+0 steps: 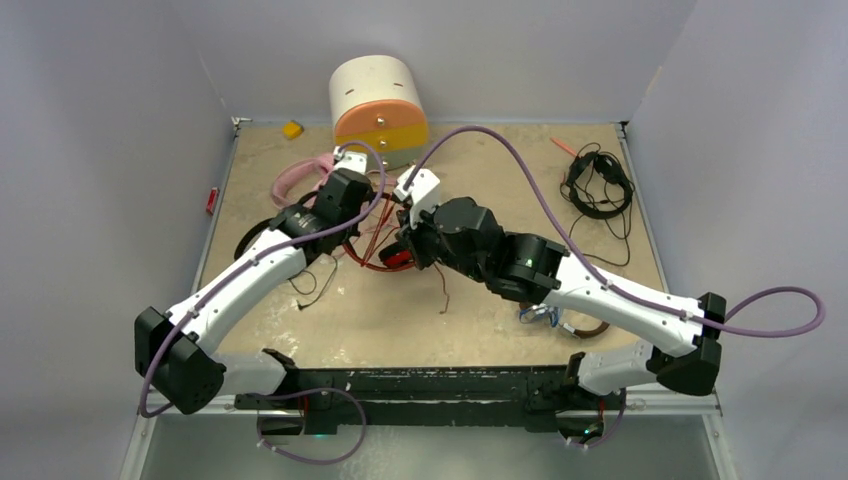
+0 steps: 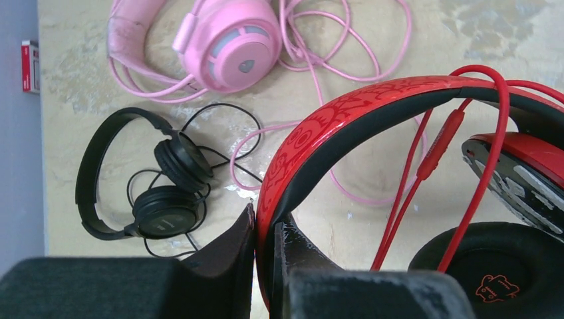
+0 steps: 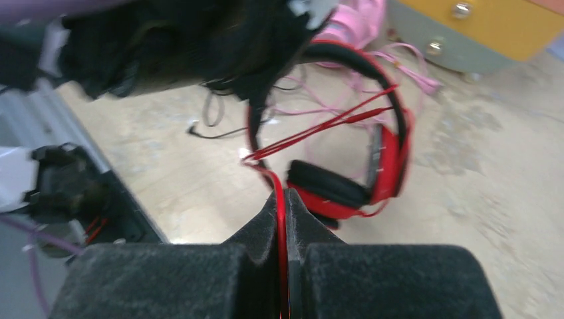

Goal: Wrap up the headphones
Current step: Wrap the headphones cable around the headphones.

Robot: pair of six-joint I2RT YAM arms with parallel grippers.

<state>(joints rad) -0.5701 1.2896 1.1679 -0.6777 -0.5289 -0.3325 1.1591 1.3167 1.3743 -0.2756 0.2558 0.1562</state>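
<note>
Ana: Where the two arms meet over the worktop, what has the left claw got?

Ben: It is squeezed tight on the band of the red headphones.

Ana: And the right claw?

Ben: It is pinched closed on the thin red cable, near the red ear cups.

Ana: Where are the others?

Ben: The pink headphones and the small black headphones lie on the left side. The other black headphones lie far off on the right.
</note>
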